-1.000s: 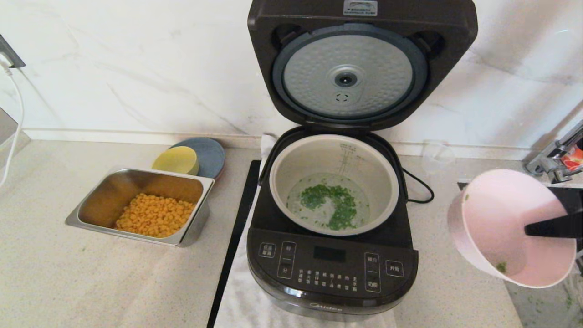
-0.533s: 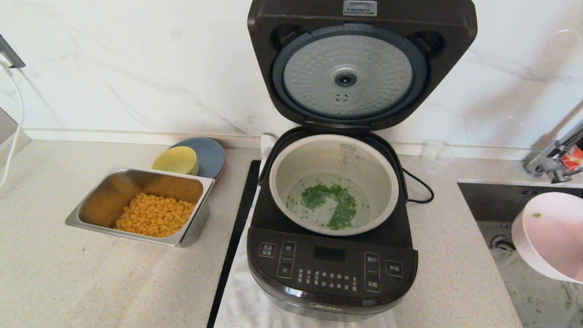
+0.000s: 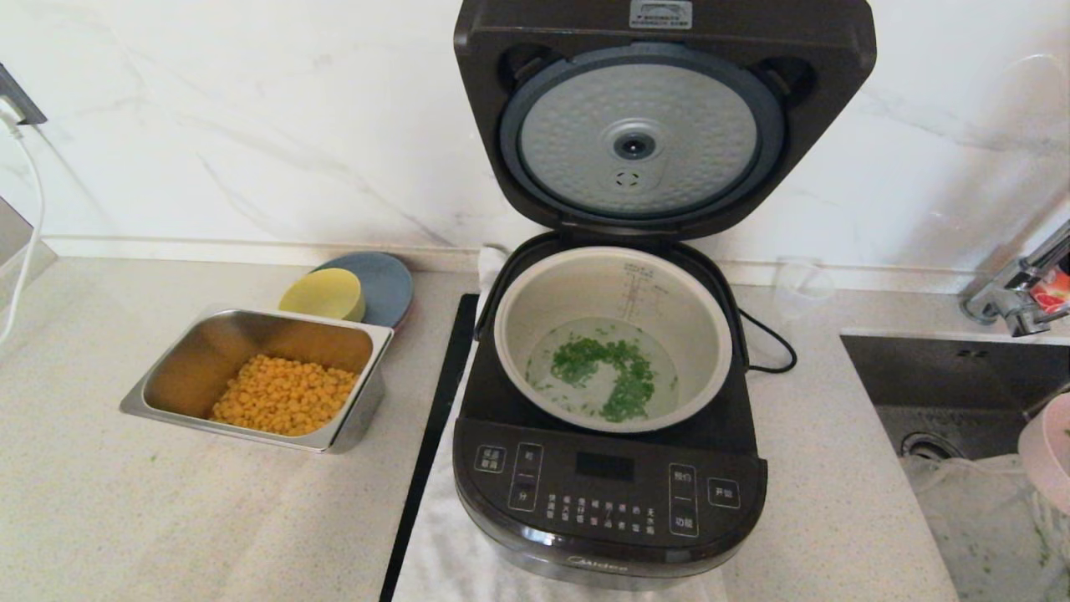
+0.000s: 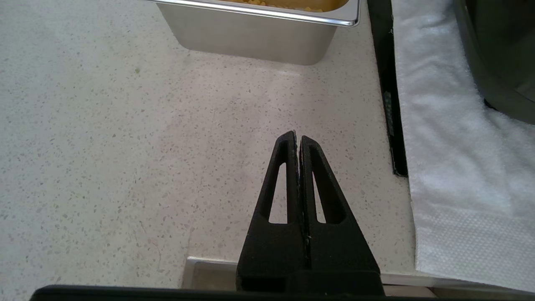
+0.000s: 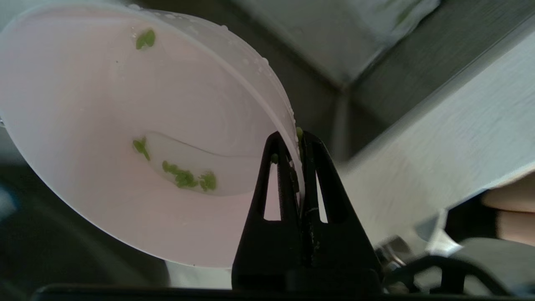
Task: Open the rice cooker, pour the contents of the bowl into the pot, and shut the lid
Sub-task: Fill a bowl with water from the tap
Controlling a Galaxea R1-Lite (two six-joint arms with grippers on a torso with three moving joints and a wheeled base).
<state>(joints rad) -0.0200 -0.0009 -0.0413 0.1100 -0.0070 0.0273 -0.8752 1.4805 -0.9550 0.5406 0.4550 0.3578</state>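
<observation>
Speckled pale countertop runs under a marble wall in the head view. On it the rice cooker sits on a white towel, the lid standing upright and open, its dimpled silver underside facing out. Inside, the pot holds chopped green scallions in a little water. To the left, well apart, a steel tray holds corn kernels, with a yellow bowl on a blue plate behind it. At the right edge, the bowl shows partly over the sink.

Seen from the left wrist, the left gripper hovers over bare counter near the tray, fingers pressed together and empty.

Seen from the right wrist, the right gripper pinches the tilted pink bowl's rim; a few green bits cling inside.
</observation>
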